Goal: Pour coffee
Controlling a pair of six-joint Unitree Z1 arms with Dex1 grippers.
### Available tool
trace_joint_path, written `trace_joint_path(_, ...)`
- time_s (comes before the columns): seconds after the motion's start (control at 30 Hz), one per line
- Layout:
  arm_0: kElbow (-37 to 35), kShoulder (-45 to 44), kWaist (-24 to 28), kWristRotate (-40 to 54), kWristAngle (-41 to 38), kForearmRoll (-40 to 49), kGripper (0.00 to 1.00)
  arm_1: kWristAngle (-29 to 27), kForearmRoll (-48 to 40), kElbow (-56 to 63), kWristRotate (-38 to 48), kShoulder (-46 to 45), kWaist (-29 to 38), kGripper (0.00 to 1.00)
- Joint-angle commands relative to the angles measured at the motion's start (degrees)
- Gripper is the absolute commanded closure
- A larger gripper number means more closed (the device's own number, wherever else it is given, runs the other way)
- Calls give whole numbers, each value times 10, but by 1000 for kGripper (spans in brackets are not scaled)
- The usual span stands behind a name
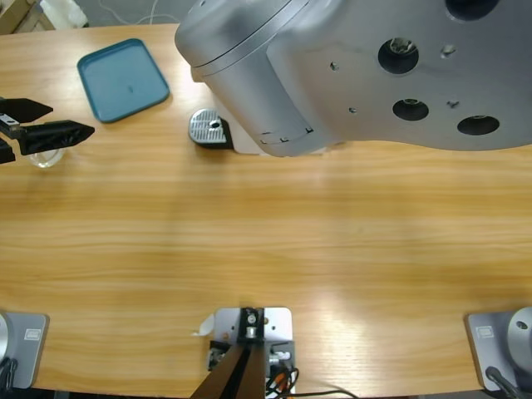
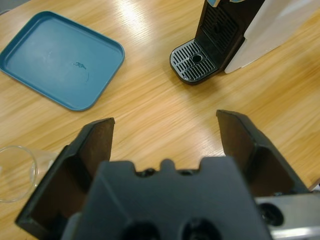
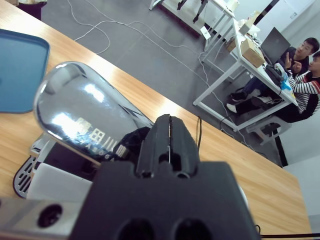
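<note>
We've got the left gripper (image 2: 165, 125) with fingers wide open and empty, glass (image 2: 15, 172) just beside it on the counter (image 1: 266, 233), right fingers (image 3: 170, 145) pressed together above the coffee machine (image 2: 220, 35), so we'd centre the glass before closing.

A teal tray (image 1: 123, 80) is seen lying flat on the wooden desk (image 1: 266, 241). Near it, a coffee machine's slotted drip grate (image 1: 209, 127) is visible. Two seated people (image 3: 295, 75) are seen in the room beyond.
</note>
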Motion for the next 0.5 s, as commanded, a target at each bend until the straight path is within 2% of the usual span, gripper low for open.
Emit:
trace_joint_path(0.03,21,15,-5,-7,-7,-6,119,36,11,26,18,82,20,1000)
trace_joint_path(0.5,21,17,-5,-7,-8,-6,119,44,11,43,47,95,20,1000)
